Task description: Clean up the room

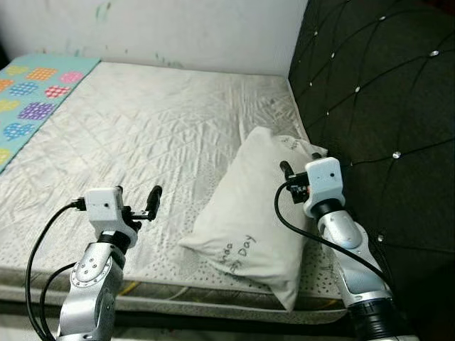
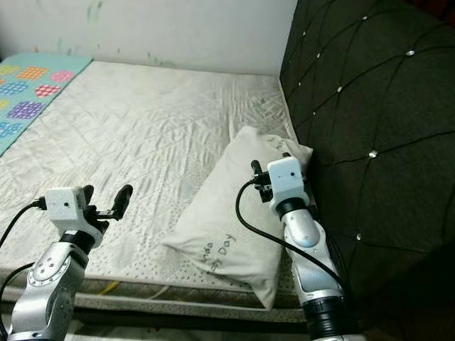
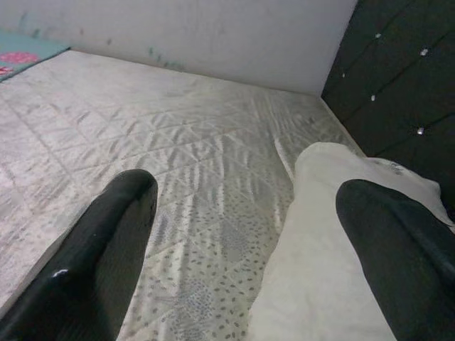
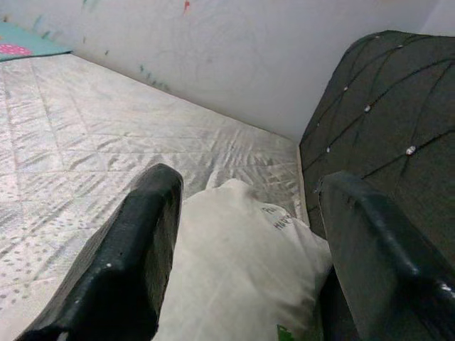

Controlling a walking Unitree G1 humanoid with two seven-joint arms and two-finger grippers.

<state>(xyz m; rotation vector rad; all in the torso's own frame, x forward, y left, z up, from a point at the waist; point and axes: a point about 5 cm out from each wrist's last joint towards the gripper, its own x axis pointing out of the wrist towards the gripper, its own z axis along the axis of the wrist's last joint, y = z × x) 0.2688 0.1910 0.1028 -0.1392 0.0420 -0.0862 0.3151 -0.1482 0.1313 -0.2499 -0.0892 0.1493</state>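
Note:
A white pillow (image 1: pixel 249 213) with printed lettering lies on the white quilted mattress (image 1: pixel 142 128), its far end against the dark headboard. My right gripper (image 1: pixel 290 179) hovers just over the pillow's far right part, fingers open with nothing between them; in the right wrist view the pillow (image 4: pixel 234 263) sits below the gripper (image 4: pixel 249 181). My left gripper (image 1: pixel 138 199) stands open above the mattress's front edge, left of the pillow and apart from it. The left wrist view has the pillow (image 3: pixel 327 270) under the one finger (image 3: pixel 398 263).
A black tufted headboard (image 1: pixel 384 92) rises along the right side. A colourful patterned blanket (image 1: pixel 28 92) covers the far left of the bed. A white wall (image 1: pixel 178 28) with small marks closes the far side. The mattress's front edge (image 1: pixel 178 295) runs close below my arms.

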